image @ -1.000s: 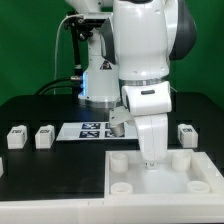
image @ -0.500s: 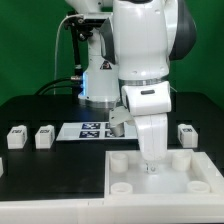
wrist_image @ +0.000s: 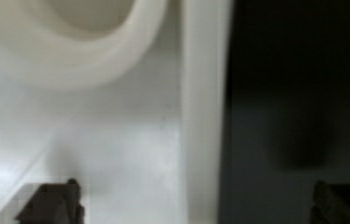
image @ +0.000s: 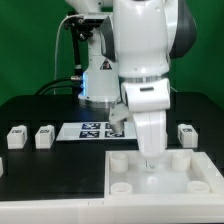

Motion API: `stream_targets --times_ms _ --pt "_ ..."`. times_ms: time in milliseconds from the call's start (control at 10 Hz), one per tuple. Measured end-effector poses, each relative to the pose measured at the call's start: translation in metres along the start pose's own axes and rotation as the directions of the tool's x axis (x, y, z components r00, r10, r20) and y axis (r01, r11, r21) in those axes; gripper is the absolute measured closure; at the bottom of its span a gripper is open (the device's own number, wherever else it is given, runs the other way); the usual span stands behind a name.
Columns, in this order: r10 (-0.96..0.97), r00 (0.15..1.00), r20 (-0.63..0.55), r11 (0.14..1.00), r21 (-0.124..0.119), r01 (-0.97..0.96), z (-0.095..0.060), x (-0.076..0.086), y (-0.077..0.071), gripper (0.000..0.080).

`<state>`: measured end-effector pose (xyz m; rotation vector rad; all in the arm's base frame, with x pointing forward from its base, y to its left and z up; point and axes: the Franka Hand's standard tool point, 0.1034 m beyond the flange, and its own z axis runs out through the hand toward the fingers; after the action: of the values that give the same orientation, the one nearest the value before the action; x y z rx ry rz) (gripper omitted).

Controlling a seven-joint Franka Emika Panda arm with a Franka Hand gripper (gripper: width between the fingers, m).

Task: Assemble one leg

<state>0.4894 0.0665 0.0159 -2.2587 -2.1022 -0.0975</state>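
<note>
Low over the white panel point(image: 165, 186), hand point(wrist_image: 198, 205) wide open, empty, fingertips point(wrist_image: 51, 202) cropped, blurred.

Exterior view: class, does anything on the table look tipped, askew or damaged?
Nothing stands out. The leg at the exterior view's right and the two legs in full view at its left sit squarely; the panel lies flat under the open gripper.

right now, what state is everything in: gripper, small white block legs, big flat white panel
large flat white panel: flat on black table, sockets hold no legs
small white block legs: four loose on table, unattached
two-finger gripper: open, empty, over panel
</note>
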Motion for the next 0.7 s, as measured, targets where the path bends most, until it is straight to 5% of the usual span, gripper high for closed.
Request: stream_targets --times_ms 300,600,700 --pt "0.207 0.978 0.006 0.978 -0.041 -0.207 -0.038 0.025 -0.01 0.0151" --pt "0.573 0.82 -0.017 0.819 -0.041 -0.573 -0.039 0.066 -0.026 0.0151" --pt "0.64 0.768 -0.019 0.768 -0.036 -0.64 -0.037 0.068 -0.028 0.0151"
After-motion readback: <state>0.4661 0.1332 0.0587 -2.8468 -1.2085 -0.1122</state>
